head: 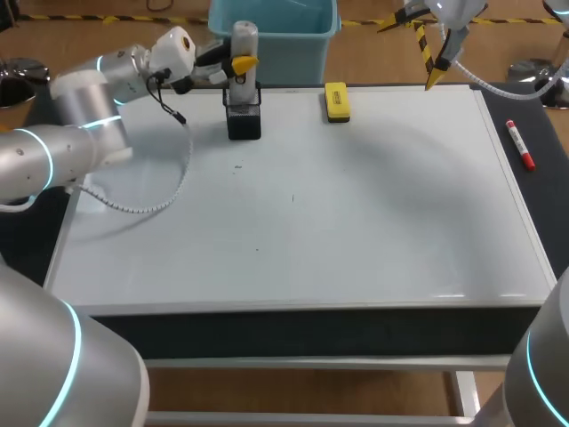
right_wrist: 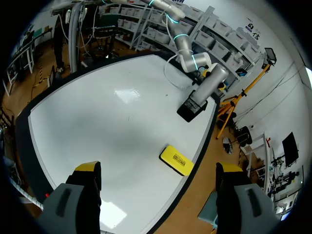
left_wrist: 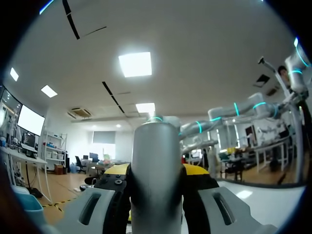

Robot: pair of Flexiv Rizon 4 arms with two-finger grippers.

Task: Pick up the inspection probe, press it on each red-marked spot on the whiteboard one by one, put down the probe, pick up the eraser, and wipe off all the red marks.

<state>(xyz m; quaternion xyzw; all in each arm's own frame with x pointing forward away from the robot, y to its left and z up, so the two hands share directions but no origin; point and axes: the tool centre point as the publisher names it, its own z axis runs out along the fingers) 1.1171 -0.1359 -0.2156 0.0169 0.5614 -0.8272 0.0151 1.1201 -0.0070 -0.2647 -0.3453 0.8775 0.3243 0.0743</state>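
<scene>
At the whiteboard's (head: 356, 222) far edge, silver cylindrical probe (head: 244, 37) upright in black holder (head: 244, 120), left gripper (head: 242, 64) clamped around it, yellow eraser (head: 336, 101) nearby, right gripper (head: 430, 76) spread wide, empty, above far right corner.

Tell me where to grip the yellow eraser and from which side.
Grip the eraser across its short width, fingers on its two long sides, coming straight down. It lies flat on the whiteboard, nothing touching it, so both sides look free. The right gripper is open and empty; the left gripper is shut on the probe.
</scene>
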